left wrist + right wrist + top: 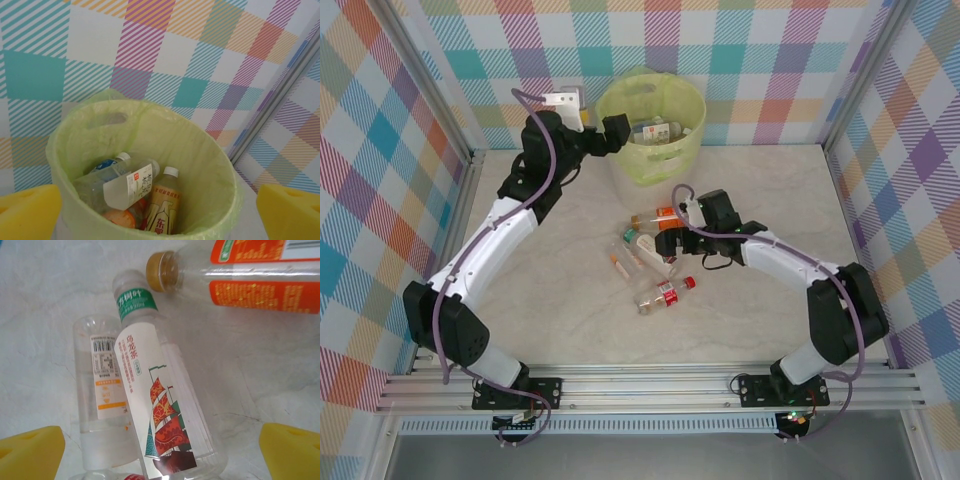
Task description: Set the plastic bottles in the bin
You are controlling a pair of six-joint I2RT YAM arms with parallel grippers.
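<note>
A robot test cell, lab-like: plaid walls (750,40) on aluminium posts (857,95) box in the marble-look table (570,320); left arm (490,240) and right arm (790,262) are bolted to rails (650,385) at its near edge.

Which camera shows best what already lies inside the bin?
Left wrist: it looks down into the bin from close by, so a white-labelled bottle and a tan-labelled bottle show clearly, among others. Top external shows the whole bin from above, its contents small and hard to tell apart.
</note>
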